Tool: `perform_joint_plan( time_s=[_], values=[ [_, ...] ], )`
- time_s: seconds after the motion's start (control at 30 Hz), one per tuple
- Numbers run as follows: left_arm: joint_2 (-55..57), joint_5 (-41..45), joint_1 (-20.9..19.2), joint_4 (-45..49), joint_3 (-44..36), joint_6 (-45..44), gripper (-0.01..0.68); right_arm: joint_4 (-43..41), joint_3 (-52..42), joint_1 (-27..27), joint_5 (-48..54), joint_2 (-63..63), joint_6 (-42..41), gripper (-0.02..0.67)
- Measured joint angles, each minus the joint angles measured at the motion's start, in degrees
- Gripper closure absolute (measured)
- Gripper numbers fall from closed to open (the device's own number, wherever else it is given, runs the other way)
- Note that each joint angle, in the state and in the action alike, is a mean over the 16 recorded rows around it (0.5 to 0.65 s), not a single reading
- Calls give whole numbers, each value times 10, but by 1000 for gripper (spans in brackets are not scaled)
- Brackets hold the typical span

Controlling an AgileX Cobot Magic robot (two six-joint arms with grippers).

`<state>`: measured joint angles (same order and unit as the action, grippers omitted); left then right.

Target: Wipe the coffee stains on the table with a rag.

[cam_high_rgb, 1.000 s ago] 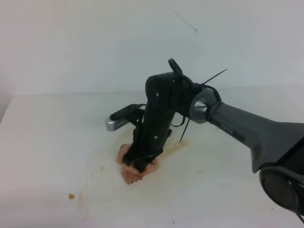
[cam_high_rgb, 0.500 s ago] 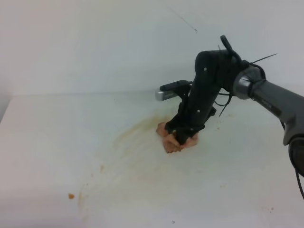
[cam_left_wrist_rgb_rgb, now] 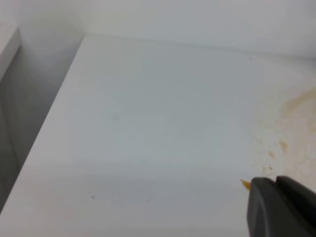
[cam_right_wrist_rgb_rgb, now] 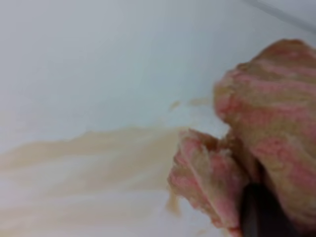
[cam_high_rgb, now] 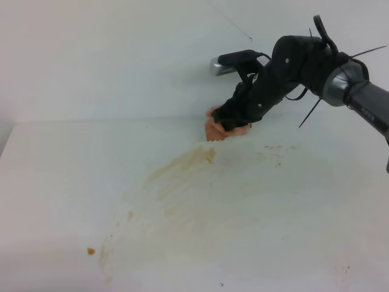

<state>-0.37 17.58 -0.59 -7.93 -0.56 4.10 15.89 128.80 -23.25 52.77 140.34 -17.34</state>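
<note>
The right gripper point(cam_high_rgb: 226, 123) is clenched on the rag point(cam_high_rgb: 216, 128), its jaws set partway apart around the bunched pink cloth, which is pressed at the far edge of the table point(cam_high_rgb: 55, 182), right of centre. In the right wrist view the rag point(cam_right_wrist_rgb_rgb: 256, 133) fills the right side, with tan smears beside it. Since a second ago the rag has been swept from the near middle of the smear up and to the far right. One rag, one broad faint patch of coffee stains point(cam_high_rgb: 182, 188) and one darker speck point(cam_high_rgb: 91, 250) near left are counted. Of the left gripper point(cam_left_wrist_rgb_rgb: 281, 207) only a dark tip is seen; its state cannot be told.
</note>
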Motion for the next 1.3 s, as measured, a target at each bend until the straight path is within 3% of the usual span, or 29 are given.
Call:
perform_joint_plan(
  time_s=[0.53, 0.93, 1.3],
  values=[
    [-5, -2, 0, 0, -7, 0, 674, 29, 7, -29, -63, 64, -30, 550],
    [-3, -1, 0, 0, -4, 0, 674, 75, 9, -118, -33, 80, -80, 549],
    [-6, -4, 0, 0, -10, 0, 674, 93, 9, -211, 59, 80, -122, 549]
  ],
)
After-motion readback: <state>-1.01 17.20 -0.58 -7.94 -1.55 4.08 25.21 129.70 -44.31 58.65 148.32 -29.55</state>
